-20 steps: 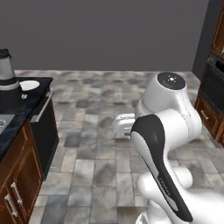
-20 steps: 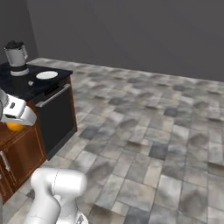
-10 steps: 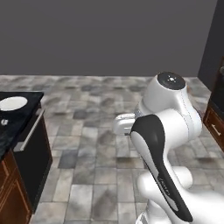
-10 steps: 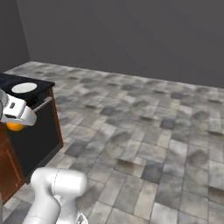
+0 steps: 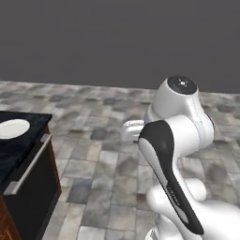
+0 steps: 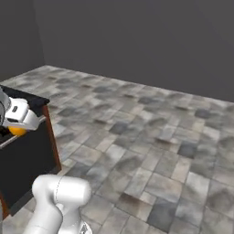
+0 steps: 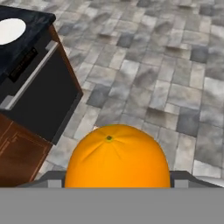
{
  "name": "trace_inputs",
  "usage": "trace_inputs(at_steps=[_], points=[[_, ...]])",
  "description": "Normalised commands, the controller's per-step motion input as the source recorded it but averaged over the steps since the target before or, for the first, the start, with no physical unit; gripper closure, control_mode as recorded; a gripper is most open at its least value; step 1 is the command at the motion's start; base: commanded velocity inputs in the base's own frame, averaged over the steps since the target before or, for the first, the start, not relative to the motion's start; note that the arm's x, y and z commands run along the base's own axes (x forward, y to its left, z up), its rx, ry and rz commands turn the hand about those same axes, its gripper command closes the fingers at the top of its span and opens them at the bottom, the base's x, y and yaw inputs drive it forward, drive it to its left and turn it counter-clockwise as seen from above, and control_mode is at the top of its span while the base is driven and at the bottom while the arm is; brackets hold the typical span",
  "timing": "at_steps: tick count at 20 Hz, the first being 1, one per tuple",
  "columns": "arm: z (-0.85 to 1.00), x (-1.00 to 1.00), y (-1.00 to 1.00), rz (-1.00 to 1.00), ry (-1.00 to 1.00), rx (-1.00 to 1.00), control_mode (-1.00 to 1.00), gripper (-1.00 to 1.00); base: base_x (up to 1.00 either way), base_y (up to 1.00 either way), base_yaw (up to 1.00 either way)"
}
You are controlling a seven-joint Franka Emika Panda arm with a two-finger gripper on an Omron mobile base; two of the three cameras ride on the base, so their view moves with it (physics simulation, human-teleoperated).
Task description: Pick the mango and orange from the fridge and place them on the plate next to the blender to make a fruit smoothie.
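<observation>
The orange (image 7: 117,157), round and bright, sits between my gripper's (image 7: 117,180) two fingertips, and the gripper is shut on it, held above the tiled floor. In the right base view the gripper (image 6: 16,128) hangs at the left edge with the orange (image 6: 17,131) under it, in front of the counter. The white plate (image 5: 11,129) lies on the black counter top, to the upper left of the held orange in the hand view, plate (image 7: 9,30). The mango, the fridge and the blender are out of view.
A black counter (image 5: 23,152) ends in a dark appliance front with a long silver bar handle (image 7: 33,74). A brown wooden cabinet (image 7: 17,153) stands beside it. Grey tiled floor (image 6: 151,137) stretches to a plain grey wall.
The whole picture has shifted: the base has moved, so the counter slid toward the left edge and the blender left the views. The orange stays in the gripper.
</observation>
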Motion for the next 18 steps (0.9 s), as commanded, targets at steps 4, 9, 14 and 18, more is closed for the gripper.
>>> trace_inputs(at_steps=[4, 9, 14, 18], points=[[0.0, 0.0, 0.0, 0.0, 0.0, 0.0, 1.0, 1.0, 1.0, 0.0, 0.6], [0.0, 0.0, 0.0, 0.0, 0.0, 0.0, 1.0, 1.0, 0.97, 0.0, 0.74], [0.0, 0.0, 0.0, 0.0, 0.0, 0.0, 1.0, 1.0, 0.89, -0.05, 0.75], [0.0, 0.0, 0.0, 0.0, 0.0, 0.0, 1.0, 1.0, 0.81, -0.15, 0.73]])
